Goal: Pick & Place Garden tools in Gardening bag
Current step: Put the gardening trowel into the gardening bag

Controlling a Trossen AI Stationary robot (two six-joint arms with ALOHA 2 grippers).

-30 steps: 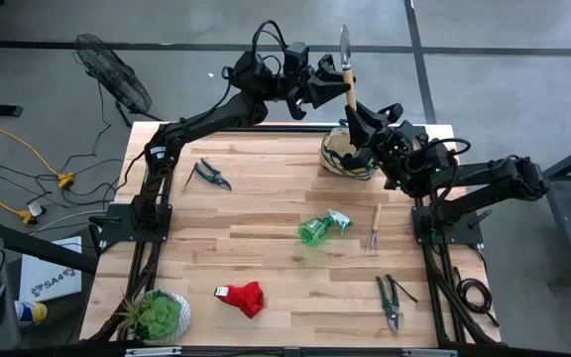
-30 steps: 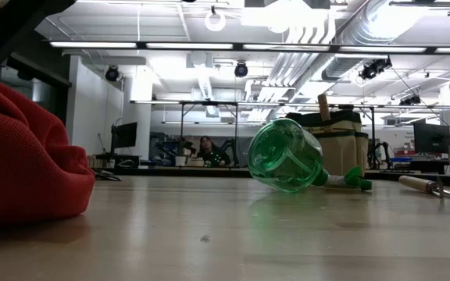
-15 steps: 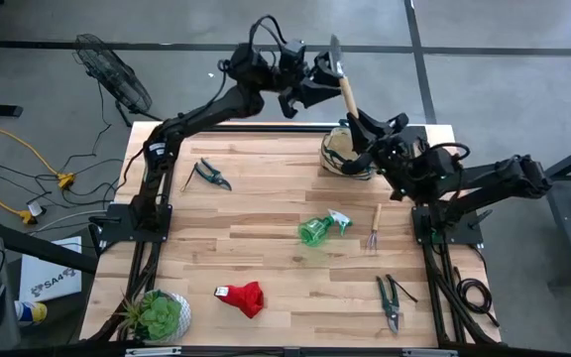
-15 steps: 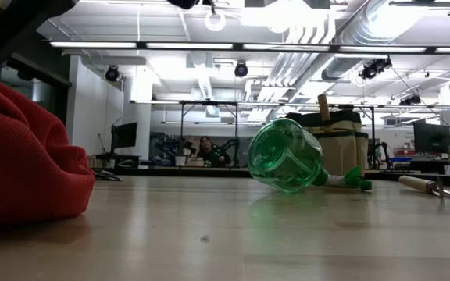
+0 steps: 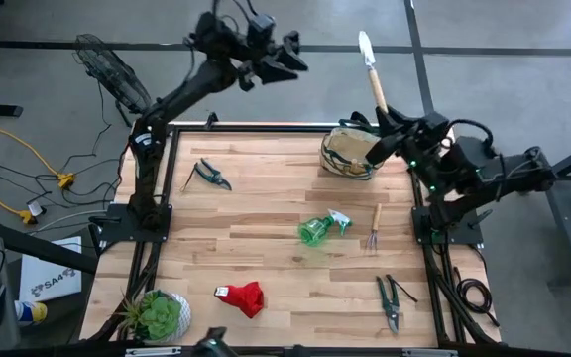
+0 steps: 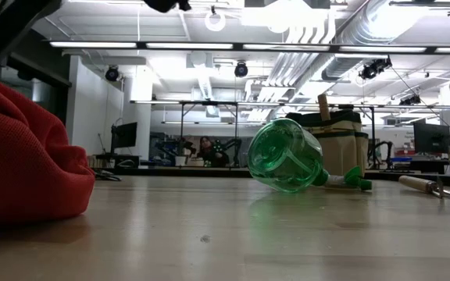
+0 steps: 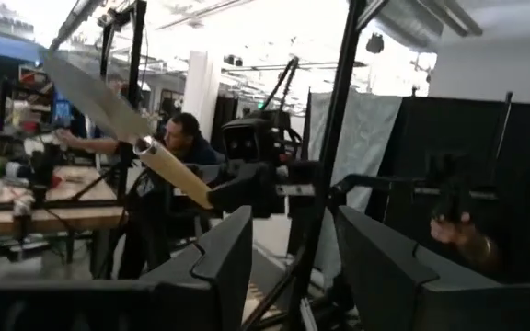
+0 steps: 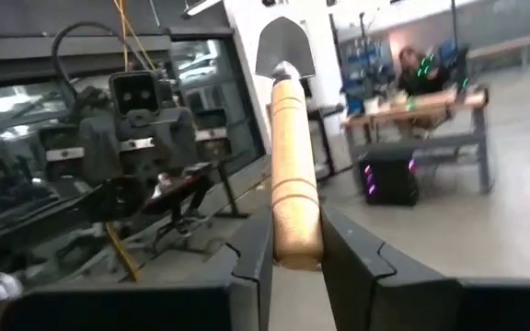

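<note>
Low view: bag (image 6: pixel 336 148) half-hidden.

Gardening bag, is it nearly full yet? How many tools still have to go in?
Not yet. The gardening bag shows one wooden handle poking out. The right claw holds a trowel near it; the left claw is empty. Left: spray bottle, fork, two shears, red glove.

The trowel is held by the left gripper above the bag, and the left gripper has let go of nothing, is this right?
Not quite. The right gripper holds the trowel, shut on its wooden handle, as the right wrist view shows. In the high view the left gripper is away from it, open and empty. The trowel does stand near the bag.
</note>
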